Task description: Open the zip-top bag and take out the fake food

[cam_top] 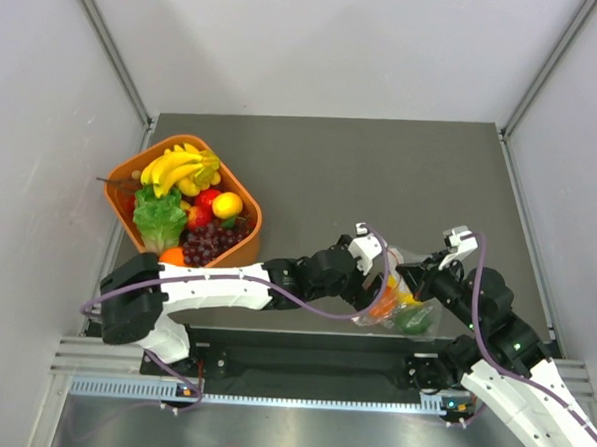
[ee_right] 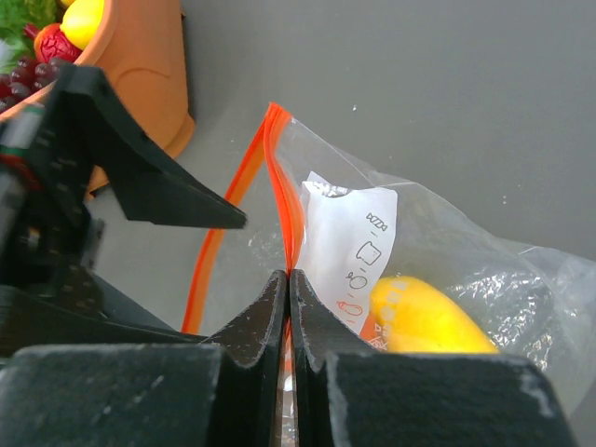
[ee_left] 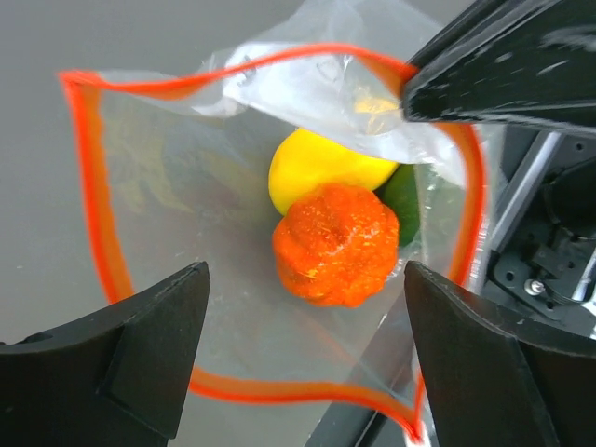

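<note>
Left gripper [ee_left: 304, 277]: its two black fingers [ee_left: 140, 354] fill the foreground of its wrist view. They are spread wide with nothing clamped.

Just past the tips, the zip-top bag [ee_left: 168, 186] gapes open. Its orange-red zip strip [ee_left: 88, 186] loops round the mouth and runs out of sight behind each finger. Cannot tell whether the tips touch the plastic.

Inside the bag:
- Orange-red round fruit [ee_left: 335, 244], centred between the fingers.
- Yellow piece [ee_left: 312, 166], touching it on the far side.
- Dark green fruit [ee_left: 407, 200], tucked behind and nearer the right-hand finger.

Right gripper [ee_right: 287, 279]: fingers pressed together, pinching the zip strip at the bag's rim. A white printed label sits just beyond the tips. The yellow piece lies to their right, inside the plastic.

The orange basket [ee_right: 149, 84] is up and left of these fingers, well apart, with fruit in it.

Overhead, the bag sits between the two grippers, over the grey table [cam_top: 332, 165].
</note>
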You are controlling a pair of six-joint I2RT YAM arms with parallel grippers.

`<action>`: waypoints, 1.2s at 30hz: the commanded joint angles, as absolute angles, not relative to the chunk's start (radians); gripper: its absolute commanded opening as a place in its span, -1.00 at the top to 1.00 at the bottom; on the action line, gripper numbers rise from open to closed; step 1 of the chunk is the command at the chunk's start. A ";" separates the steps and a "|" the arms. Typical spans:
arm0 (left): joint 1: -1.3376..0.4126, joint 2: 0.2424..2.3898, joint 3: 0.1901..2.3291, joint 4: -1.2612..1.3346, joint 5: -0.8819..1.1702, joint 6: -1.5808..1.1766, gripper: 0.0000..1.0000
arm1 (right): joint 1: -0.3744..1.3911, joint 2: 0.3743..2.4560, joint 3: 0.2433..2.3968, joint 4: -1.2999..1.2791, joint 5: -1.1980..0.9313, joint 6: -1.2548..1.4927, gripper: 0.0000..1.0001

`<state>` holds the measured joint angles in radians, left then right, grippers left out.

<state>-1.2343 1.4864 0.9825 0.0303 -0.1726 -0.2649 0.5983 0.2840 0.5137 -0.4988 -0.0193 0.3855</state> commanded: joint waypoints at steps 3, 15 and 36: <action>-1.238 1.580 1.021 0.127 -0.167 -0.281 -0.75 | 0.611 0.278 0.560 -0.485 -0.012 0.376 1.00; -1.296 1.666 1.022 0.189 -0.137 -0.320 -0.78 | 0.609 0.284 0.558 -0.482 -0.017 0.373 1.00; -1.295 1.822 1.071 0.229 -0.018 -0.327 -0.35 | 0.611 0.282 0.558 -0.485 -0.020 0.376 1.00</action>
<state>-1.2915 1.7985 1.0229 0.2089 -0.0414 -0.3244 0.5983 0.2844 0.5137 -0.5259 0.0048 0.3790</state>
